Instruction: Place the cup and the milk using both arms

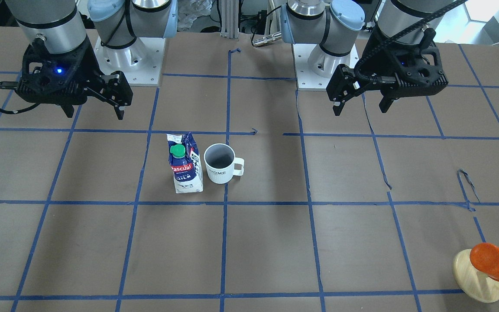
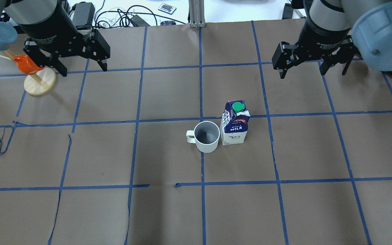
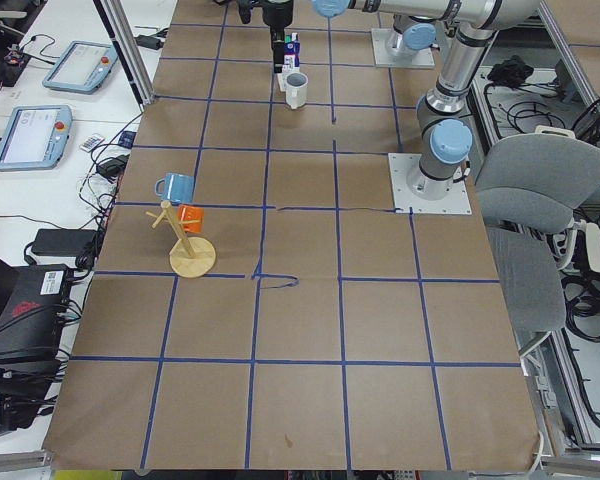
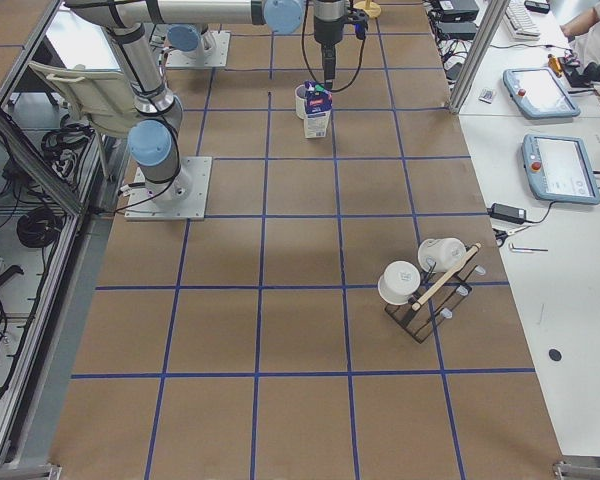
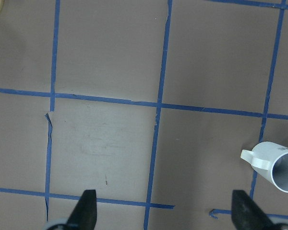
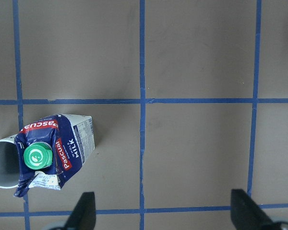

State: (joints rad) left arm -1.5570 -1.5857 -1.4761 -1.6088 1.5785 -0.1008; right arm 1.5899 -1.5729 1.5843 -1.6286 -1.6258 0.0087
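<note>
The white cup (image 1: 220, 164) stands upright mid-table with its handle pointing away from the milk carton (image 1: 185, 167). The carton stands upright right beside it, green cap on top. Both show in the overhead view, cup (image 2: 207, 136) and milk (image 2: 235, 124). My left gripper (image 2: 83, 69) is open and empty, raised above the table, well away from the cup. My right gripper (image 2: 301, 73) is open and empty, raised, well away from the milk. The left wrist view shows the cup (image 5: 278, 170) at its right edge. The right wrist view shows the milk (image 6: 53, 151) at lower left.
A wooden mug tree (image 2: 39, 83) with an orange cup (image 2: 26, 64) stands on the table near my left gripper; the exterior left view shows a blue cup (image 3: 175, 186) on it too. A rack with white mugs (image 4: 420, 285) stands far off on my right side. Blue tape lines grid the brown table.
</note>
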